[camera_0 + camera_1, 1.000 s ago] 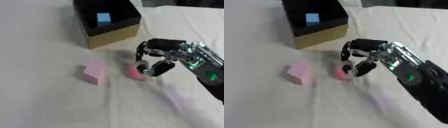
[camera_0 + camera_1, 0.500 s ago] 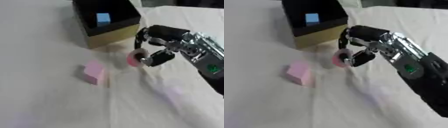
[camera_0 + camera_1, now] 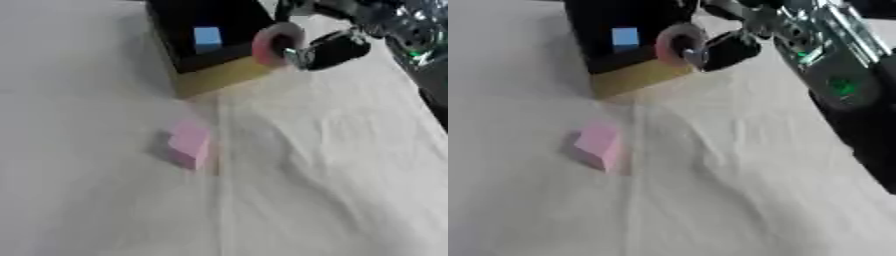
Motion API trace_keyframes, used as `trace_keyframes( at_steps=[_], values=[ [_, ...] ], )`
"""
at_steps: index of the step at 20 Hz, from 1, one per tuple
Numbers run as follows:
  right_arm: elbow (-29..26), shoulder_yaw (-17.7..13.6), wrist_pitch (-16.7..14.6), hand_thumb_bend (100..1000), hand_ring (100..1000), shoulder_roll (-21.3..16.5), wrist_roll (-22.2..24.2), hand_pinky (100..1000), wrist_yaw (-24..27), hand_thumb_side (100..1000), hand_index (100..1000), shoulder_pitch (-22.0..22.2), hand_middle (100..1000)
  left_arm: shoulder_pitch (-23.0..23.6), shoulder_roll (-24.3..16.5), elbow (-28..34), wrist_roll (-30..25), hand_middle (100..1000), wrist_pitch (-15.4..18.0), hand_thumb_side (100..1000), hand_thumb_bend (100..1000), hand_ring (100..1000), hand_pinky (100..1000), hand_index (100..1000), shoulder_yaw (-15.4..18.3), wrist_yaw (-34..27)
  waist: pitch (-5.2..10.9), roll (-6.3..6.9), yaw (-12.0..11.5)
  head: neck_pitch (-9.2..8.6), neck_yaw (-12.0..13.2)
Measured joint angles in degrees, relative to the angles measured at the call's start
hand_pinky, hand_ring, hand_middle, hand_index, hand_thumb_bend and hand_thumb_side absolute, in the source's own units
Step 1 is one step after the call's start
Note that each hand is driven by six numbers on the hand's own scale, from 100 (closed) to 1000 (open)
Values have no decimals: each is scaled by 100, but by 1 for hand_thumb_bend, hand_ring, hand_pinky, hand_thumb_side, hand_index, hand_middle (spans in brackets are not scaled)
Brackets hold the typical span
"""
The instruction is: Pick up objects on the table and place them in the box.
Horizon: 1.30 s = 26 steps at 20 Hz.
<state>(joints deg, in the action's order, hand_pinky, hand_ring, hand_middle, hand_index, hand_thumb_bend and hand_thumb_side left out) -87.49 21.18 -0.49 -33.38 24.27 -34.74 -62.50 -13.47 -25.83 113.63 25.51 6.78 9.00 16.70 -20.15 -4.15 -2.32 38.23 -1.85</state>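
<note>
The robot's right hand [image 3: 328, 47] comes in from the far right with its fingers and thumb curled round a pink ring-shaped object [image 3: 273, 44], which it holds on edge, its open face turned toward the camera. The ring hangs in the air right at the near right corner of the black open-topped box with a tan cardboard base [image 3: 219, 75], overlapping the box's rim in both views. The box opening lies just left of and slightly beyond the hand, so the drop looks to call for a short carry to the far left before letting go. Inside the box a small blue cube [image 3: 207, 37] rests toward the left. A pink foam block [image 3: 189, 143] lies on the white cloth-covered table [image 3: 332, 175], well nearer than the box and to the hand's left. The left hand is not visible.
</note>
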Motion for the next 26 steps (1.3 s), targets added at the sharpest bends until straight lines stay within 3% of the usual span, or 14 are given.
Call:
trace_keyframes(
  at_steps=[7, 15, 26],
  values=[
    [1512, -402, -136, 100, 710, 658, -498, 725, -752, 205, 599, -760, 560, 6, 0, 0, -56, 725, -6, 947, 102, 640, 751, 863, -33, 0, 1, -17, -68, 3, -81],
    [3045, -930, -373, 100, 720, 1453, -1177, 732, -1840, 185, 611, -1137, 571, -13, 0, 0, -119, 726, -3, 947, 101, 640, 750, 864, -67, -11, 0, -20, -193, 2, -191],
    [4100, -1072, -758, 100, 726, 2107, -1464, 734, -2470, 210, 616, -1193, 576, -86, 3, 0, -196, 727, 4, 946, 101, 642, 750, 863, -102, -55, -17, -57, -296, 2, -282]
  ],
)
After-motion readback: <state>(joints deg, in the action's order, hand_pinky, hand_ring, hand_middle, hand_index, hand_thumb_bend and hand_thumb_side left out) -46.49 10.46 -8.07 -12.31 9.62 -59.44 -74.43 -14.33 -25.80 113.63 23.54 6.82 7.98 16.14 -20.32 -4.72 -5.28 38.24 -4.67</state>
